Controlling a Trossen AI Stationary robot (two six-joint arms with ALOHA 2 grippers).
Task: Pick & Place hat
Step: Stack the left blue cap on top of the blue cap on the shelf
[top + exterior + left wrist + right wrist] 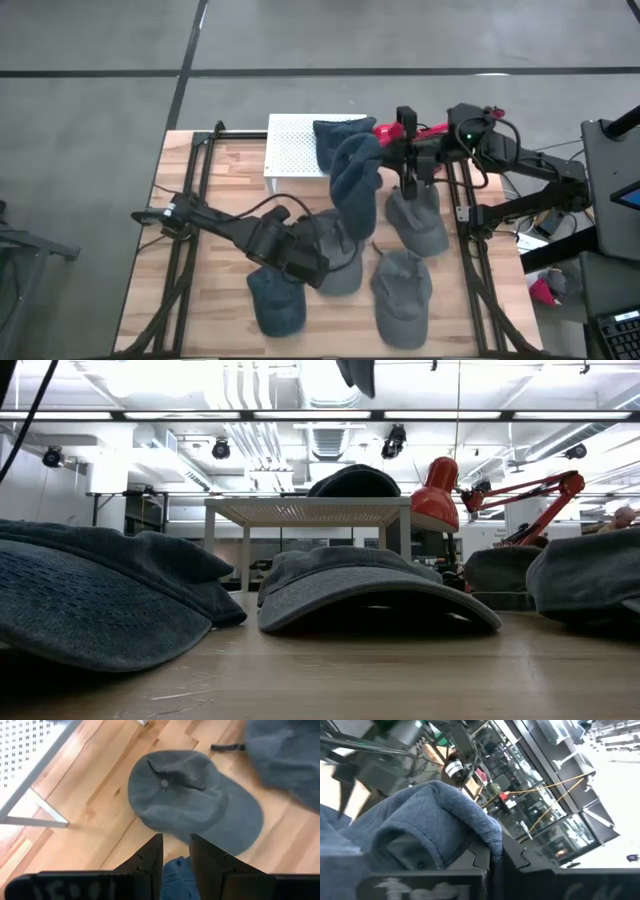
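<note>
Pale wooden bench (210,190) planks carry several grey denim caps. Near the front edge lie two of them, one (273,300) toward the left and one (401,290) toward the right. Just behind, the left gripper (322,262) hovers over a third flat grey cap (192,800), its claw partly open and empty. Farther back, the right gripper (398,158) grasps a dangling blue-grey denim cap (355,185), lifted beside the white perforated stand (290,150) at the rear edge, where another dark cap (338,130) rests.
</note>
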